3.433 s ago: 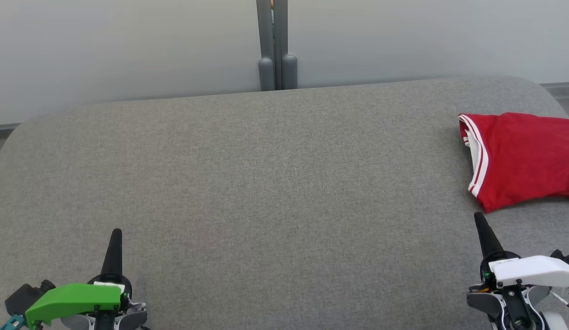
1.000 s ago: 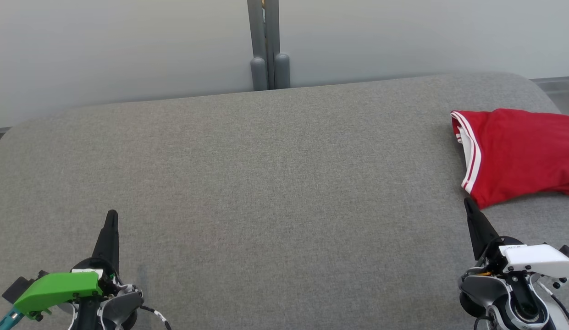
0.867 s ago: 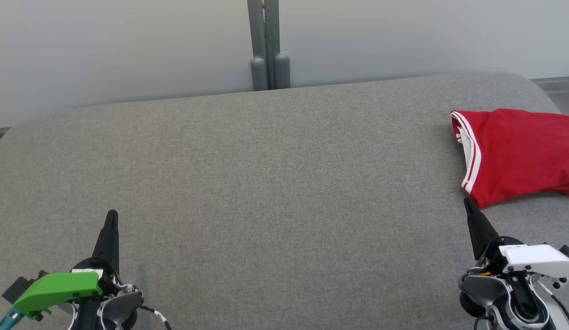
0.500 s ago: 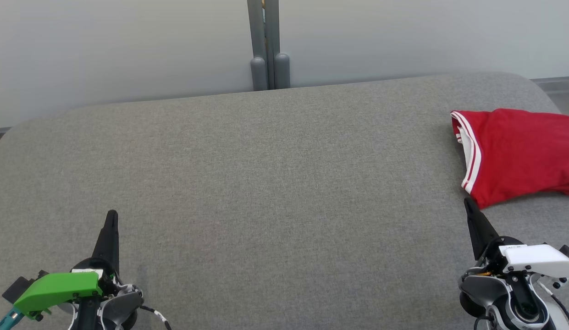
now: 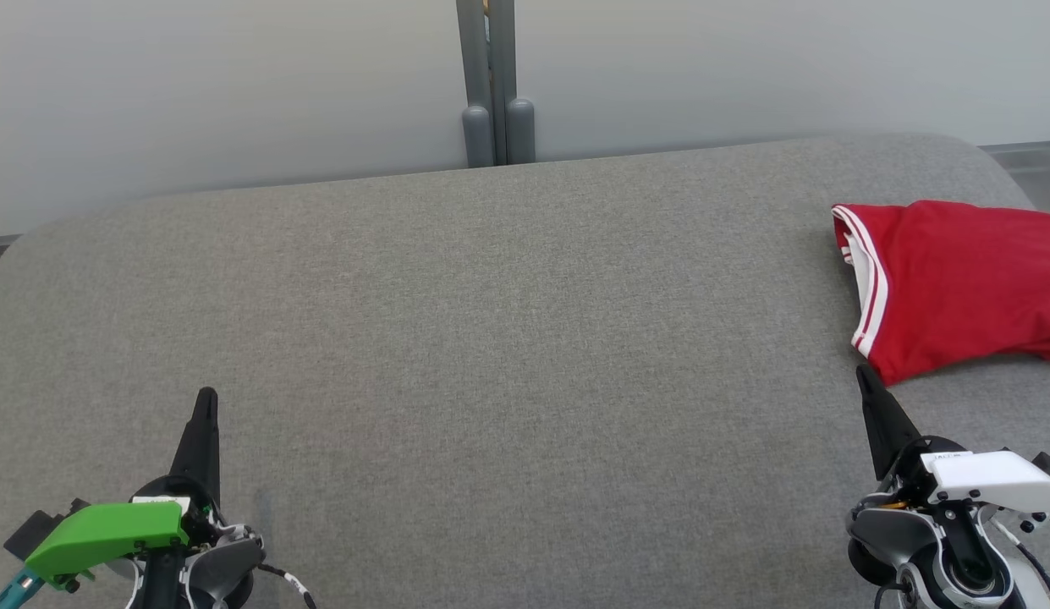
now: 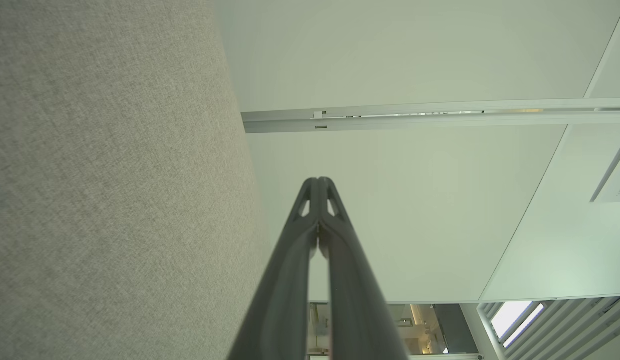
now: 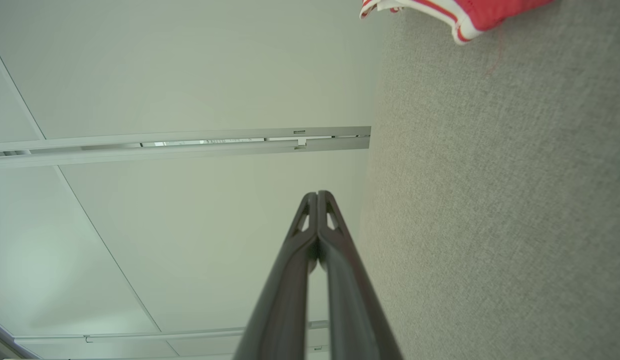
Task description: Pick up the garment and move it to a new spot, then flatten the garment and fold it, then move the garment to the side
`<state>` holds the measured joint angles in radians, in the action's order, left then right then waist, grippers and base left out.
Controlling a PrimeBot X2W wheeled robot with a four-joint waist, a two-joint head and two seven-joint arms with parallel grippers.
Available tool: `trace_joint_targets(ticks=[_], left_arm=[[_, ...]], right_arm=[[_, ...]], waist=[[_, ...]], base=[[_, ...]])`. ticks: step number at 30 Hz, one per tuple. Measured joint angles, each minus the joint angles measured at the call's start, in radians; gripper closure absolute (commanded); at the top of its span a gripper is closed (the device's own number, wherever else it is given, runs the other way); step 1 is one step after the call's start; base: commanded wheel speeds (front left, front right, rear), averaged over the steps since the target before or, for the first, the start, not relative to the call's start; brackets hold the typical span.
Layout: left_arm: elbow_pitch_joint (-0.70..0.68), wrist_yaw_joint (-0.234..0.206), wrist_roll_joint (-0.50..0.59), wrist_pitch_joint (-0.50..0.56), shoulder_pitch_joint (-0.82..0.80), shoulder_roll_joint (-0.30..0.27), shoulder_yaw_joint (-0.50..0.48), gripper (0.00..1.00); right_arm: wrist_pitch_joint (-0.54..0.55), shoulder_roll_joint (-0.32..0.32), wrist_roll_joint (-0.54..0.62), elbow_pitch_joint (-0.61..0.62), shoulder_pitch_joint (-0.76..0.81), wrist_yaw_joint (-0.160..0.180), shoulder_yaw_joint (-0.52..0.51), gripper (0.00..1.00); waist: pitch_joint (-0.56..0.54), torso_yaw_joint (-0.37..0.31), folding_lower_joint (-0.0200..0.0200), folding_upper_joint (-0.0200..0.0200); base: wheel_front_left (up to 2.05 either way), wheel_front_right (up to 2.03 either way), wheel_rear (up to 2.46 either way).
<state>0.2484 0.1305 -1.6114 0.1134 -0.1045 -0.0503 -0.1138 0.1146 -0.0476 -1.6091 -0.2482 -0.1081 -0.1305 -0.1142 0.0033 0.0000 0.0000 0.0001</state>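
red garment [image 5: 956, 283], white trim, folded at right edge of grey fabric surface [image 5: 508, 338], right gripper [image 5: 863, 376] fingers pressed together, empty, tip just beside garment's near corner, left gripper [image 5: 206, 397] likewise closed, empty, well apart at lower left

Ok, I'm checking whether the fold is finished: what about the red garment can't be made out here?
- Head view: the red garment's right side is cut off by the picture's right edge.
- Head view: its lower layers lie hidden under the top layer.
- Right wrist view: it runs off the top edge past its striped hem.
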Motion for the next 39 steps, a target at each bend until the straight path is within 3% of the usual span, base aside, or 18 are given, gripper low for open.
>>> trace_joint_targets(ticks=[39], left_arm=[[0.000,0.000,0.000,0.000,0.000,0.000,0.000,1.00]], right_arm=[[0.000,0.000,0.000,0.000,0.000,0.000,0.000,1.00]], waist=[[0.000,0.000,0.0000,0.0000]], base=[[0.00,0.00,0.00]])
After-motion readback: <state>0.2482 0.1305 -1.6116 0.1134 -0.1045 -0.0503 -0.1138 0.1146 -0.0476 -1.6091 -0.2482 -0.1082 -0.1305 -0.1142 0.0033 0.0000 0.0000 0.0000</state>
